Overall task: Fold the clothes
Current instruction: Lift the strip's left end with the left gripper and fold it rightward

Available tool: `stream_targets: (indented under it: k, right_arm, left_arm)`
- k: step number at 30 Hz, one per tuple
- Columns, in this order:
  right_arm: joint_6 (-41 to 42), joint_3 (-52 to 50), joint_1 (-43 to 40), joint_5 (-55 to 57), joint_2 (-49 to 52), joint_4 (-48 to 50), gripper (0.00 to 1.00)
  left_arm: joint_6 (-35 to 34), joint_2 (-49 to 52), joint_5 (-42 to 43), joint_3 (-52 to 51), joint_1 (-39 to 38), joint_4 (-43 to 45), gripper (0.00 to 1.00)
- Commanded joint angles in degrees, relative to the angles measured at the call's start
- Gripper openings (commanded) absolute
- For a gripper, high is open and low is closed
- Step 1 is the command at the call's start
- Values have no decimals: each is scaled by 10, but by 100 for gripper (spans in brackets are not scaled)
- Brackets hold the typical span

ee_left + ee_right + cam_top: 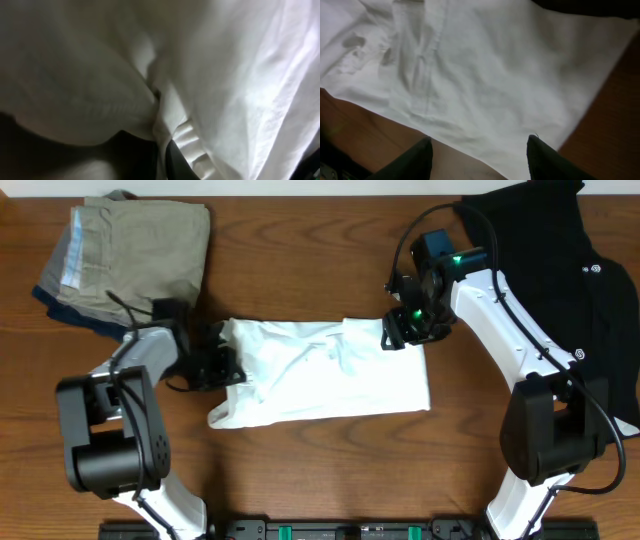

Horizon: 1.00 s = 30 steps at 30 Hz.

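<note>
**Inspector:** As we read the brown wooden table [300,270] from its left edge, what is recorded first?

**Assistant:** A folded stack of khaki, grey and navy clothes [125,255], at the far-left corner.

**Inspector:** Next item?

**Assistant:** The left gripper [213,366], black, low at the surface just right of that stack, at the left end of the white cotton T-shirt [330,380]. Its jaws are pressed together on the shirt's cloth. The left wrist view shows white fabric gathered into tight pleats against one dark finger [176,159].

**Inspector:** Position of the shirt?

**Assistant:** Middle of the table, lying as a wide, rumpled band with its long side running left to right. It is creased along the far edge.

**Inspector:** And the other arm?

**Assistant:** The right gripper [405,330] sits over the shirt's far-right corner. Its jaws are spread. The right wrist view shows both dark fingers [412,160] well apart, with cloth below them and nothing pinched. Whether the tips touch the cloth, I cannot tell.

**Inspector:** Last entry?

**Assistant:** A black garment with small white logos [565,265], spread at the far-right corner, apart from the shirt.
</note>
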Motion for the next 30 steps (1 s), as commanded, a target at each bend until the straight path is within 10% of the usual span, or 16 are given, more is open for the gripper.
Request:
stream_targets:
  k: [1, 8, 30]
  right_arm:
    - [-7, 10, -4, 2, -16, 0, 57]
    - [22, -24, 7, -20, -14, 42, 2]
    - [123, -258, 12, -78, -14, 268, 1]
  left_arm:
    - [-5, -35, -21, 27, 28, -19, 6]
    - [-5, -100, -21, 31, 41, -27, 6]
    - [-11, -238, -21, 34, -57, -13, 6]
